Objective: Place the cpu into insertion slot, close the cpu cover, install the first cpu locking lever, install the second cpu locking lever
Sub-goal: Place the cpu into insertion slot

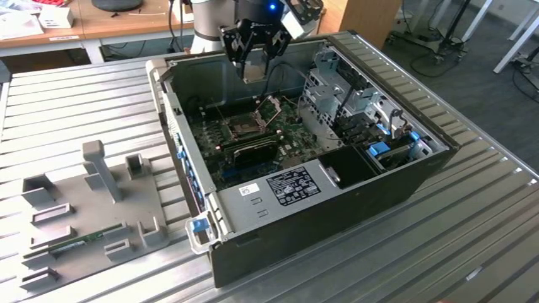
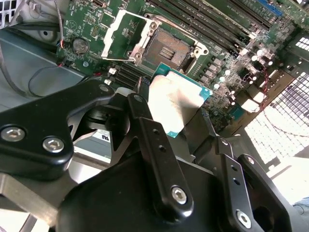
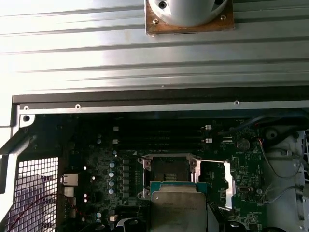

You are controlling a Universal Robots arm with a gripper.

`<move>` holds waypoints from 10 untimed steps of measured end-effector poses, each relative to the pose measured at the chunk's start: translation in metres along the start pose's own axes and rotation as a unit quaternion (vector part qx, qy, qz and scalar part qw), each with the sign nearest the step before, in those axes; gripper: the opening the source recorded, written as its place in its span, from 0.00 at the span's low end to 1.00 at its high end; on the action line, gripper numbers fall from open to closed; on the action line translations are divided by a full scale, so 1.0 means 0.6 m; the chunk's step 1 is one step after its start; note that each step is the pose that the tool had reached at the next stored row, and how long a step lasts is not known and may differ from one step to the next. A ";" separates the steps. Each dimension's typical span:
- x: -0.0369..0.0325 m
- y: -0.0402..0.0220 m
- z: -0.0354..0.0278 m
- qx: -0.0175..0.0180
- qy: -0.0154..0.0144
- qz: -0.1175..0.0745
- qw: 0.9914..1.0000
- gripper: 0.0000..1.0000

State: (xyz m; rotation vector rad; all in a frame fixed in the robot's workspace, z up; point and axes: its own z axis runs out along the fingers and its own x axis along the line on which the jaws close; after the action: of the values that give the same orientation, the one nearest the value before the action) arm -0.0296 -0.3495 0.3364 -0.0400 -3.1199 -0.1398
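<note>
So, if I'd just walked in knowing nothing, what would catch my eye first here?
Likely the big open computer case lying on the ribbed metal table, with its green motherboard exposed. Above it in the exterior view, black jaws grip the cpu, a small grey square chip. Beneath it on the board, the insertion slot sits bare, with the cpu cover swung open beside it.

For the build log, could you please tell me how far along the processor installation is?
Nothing is seated yet. The gripper holds the chip above the board. The socket is empty and its cover stands open, so seating, closing and locking remain.
</note>
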 end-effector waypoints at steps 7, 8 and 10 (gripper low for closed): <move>0.000 -0.001 0.013 0.000 0.000 0.000 1.000 0.54; 0.000 -0.001 0.015 0.000 0.000 0.000 1.000 0.54; 0.000 -0.002 0.019 0.000 0.000 0.000 1.000 0.54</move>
State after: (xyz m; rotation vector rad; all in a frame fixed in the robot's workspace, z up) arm -0.0297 -0.3495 0.3247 -0.0400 -3.1200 -0.1401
